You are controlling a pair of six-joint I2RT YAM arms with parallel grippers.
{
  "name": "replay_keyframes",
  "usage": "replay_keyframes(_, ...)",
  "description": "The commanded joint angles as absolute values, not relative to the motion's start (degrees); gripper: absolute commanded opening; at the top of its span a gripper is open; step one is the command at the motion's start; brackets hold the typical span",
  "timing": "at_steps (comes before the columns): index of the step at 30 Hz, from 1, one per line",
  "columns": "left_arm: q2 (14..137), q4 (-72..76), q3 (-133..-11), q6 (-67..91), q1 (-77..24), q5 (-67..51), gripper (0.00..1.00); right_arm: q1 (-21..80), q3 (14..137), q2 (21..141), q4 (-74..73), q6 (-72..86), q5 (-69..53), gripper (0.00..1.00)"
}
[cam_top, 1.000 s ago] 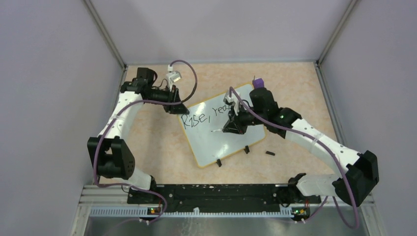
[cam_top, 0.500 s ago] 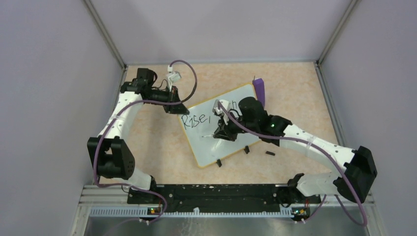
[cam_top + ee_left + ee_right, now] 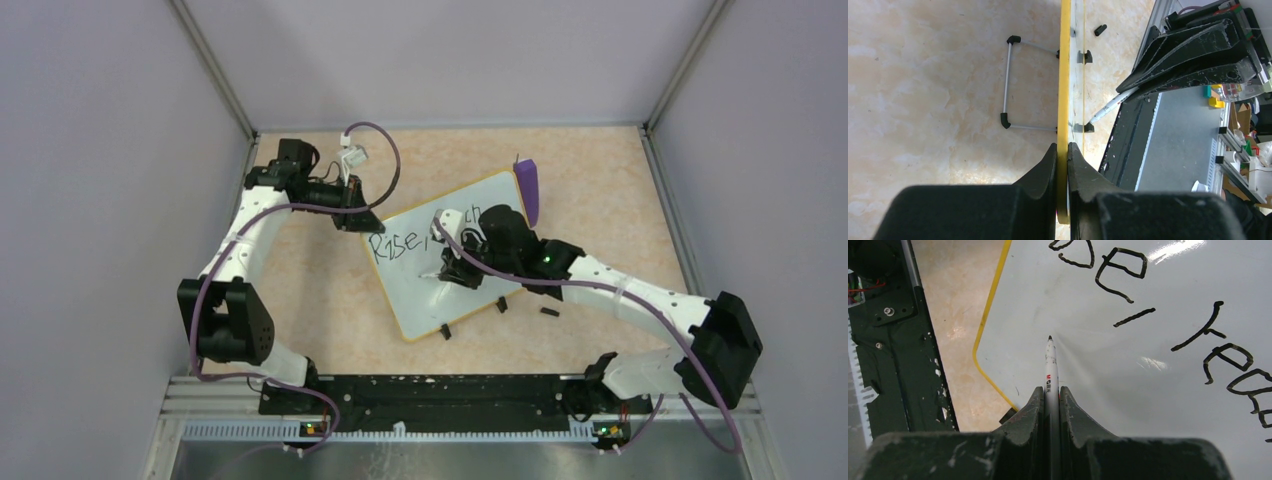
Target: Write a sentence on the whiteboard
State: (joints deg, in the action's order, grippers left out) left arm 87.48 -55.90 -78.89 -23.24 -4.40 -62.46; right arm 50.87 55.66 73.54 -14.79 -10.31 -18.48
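Shifted since a second ago: your right gripper (image 3: 452,272), now nearer and further left over the whiteboard (image 3: 440,305), which sits mid-table. Left gripper (image 3: 1062,150): clenched on the whiteboard's rim. The sentence (image 3: 1128,295): black words starting "Rise," along the upper board. Right gripper: grasping marker (image 3: 1050,365), tip over blank surface.

Grippers: two, the left gripper (image 3: 1063,155) and the right gripper (image 3: 1051,395).
Marker (image 3: 1050,370): one, in the right gripper.
Whiteboard (image 3: 420,300): one, under the marker tip.
Sentence (image 3: 1134,317): one line, ahead of the marker tip. Two words and one comma show, the second word cut off.
Clip feet: two (image 3: 445,330) (image 3: 502,304), behind the marker.
Purple block (image 3: 528,190): one, beyond the right gripper.
Small black piece (image 3: 547,312): one, off the board, beside the right arm.
Wire stand (image 3: 1013,82): one, ahead of the left gripper.
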Motion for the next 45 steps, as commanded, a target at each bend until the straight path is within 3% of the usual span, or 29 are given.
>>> replay_keyframes(1, 86.9, -54.2, -78.3, -24.3, -4.2, -62.2, 0.00, 51.7, 55.4, 72.0, -11.9, -11.2, -16.0, 0.00)
replay_keyframes(27, 87.5, -54.3, -78.6, -24.6, -4.3, -62.2, 0.00, 51.6, 59.4, 76.8, -10.4, -11.4, -15.5, 0.00)
replay_keyframes(45, 87.9, -54.8, -79.1, -25.1, -4.3, -62.0, 0.00, 51.8, 54.7, 75.8, -12.7, -13.5, -17.4, 0.00)
